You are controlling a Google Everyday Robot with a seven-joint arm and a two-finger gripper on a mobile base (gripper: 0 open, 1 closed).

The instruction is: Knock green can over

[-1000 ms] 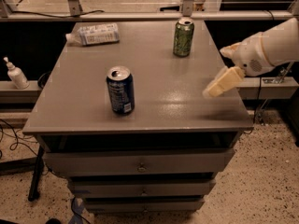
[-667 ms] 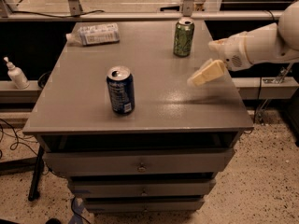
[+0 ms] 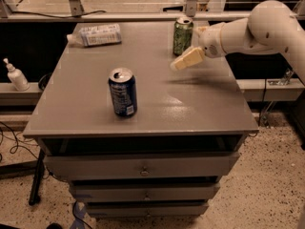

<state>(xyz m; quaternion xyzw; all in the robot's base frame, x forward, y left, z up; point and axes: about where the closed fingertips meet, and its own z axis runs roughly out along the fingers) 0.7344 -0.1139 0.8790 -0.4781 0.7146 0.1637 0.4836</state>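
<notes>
progress: not done | mottled green aluminium drink can stands upright, upper centre-right of grey worktop | cream two-finger gripper just below its base, contact unclear, fingers wide open, empty | left: sideways push to topple it

The gripper has moved left and farther back, now just beside the green can.
</notes>
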